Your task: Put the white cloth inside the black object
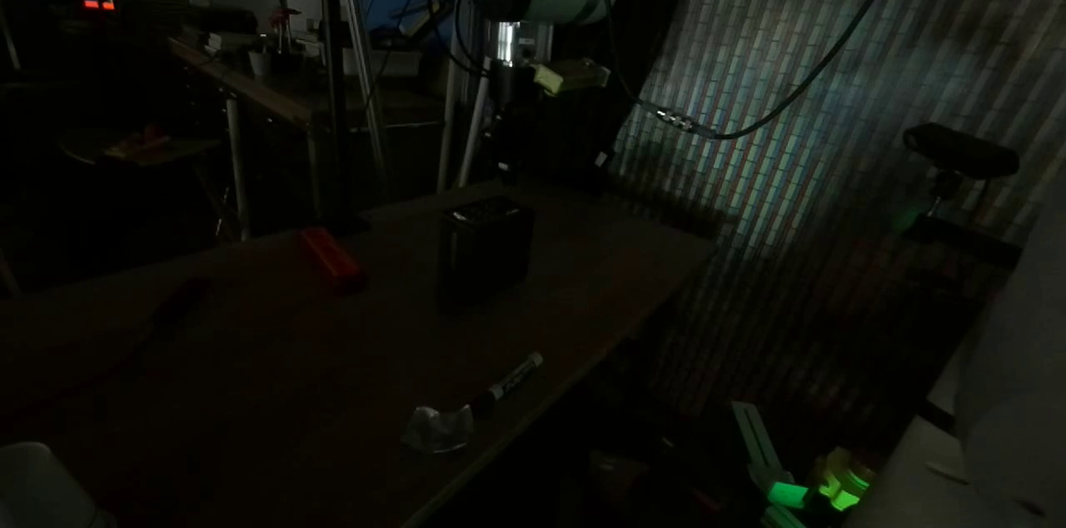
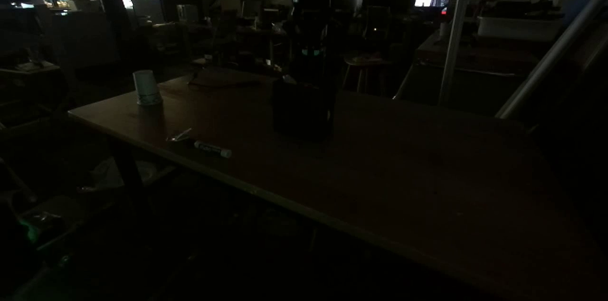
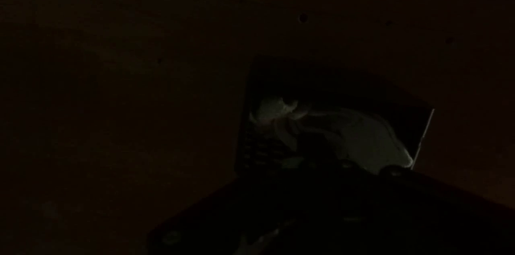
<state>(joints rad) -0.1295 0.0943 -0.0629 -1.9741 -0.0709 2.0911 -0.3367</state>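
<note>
The scene is very dark. The black box (image 1: 487, 257) stands on the table, and it also shows in the other exterior view (image 2: 304, 108) and in the wrist view (image 3: 342, 82). The white cloth (image 3: 370, 138) lies crumpled within the box's outline in the wrist view, with part hidden by the gripper. A small pale patch shows at the box's top rim in an exterior view. My gripper (image 2: 311, 54) hangs over the box in that view. In the wrist view the gripper (image 3: 322, 166) is a black shape covering the lower part of the box; its finger gap is too dark to make out.
A red block (image 1: 331, 257) lies on the table beside the box. A marker (image 2: 213, 149) and a crumpled clear plastic piece (image 1: 439, 430) lie near the table's edge (image 2: 266, 199). A white cup (image 2: 147, 87) stands near a table corner. A dark cable (image 2: 228, 84) lies farther back.
</note>
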